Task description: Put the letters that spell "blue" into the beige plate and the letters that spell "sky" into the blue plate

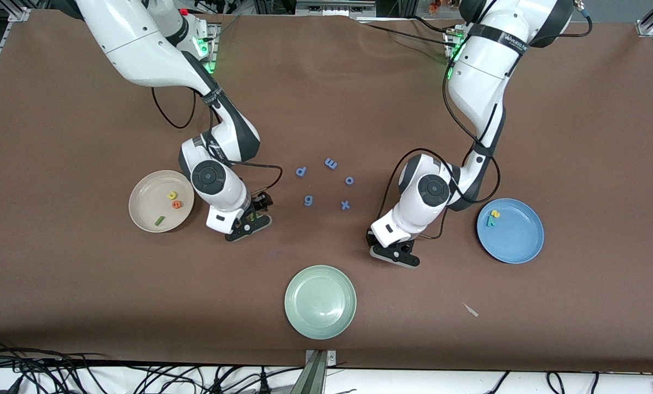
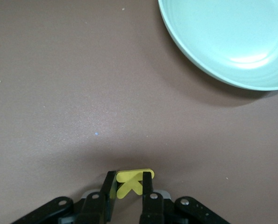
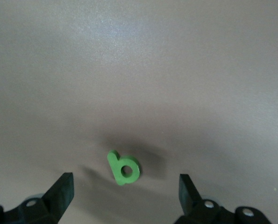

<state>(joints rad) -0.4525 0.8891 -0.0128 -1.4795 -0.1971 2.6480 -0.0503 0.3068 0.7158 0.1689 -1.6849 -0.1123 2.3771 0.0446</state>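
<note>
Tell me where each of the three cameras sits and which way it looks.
Front view: high across the table, facing both arms; shows the beige plate and blue plate.
Left wrist view: on the left arm, looking down past its jaws, shut on the yellow k.
Right wrist view: on the right arm, looking down past open jaws at the green b.
Shared: the green plate shows in the front and left wrist views.

Even overhead light falls on my table (image 1: 326, 98). The pale green plate (image 2: 232, 42) shows a soft glare patch. A diffuse shadow pools under the green b (image 3: 124, 168), seen slightly soft, perhaps out of focus. The table's corners look dimmer.
</note>
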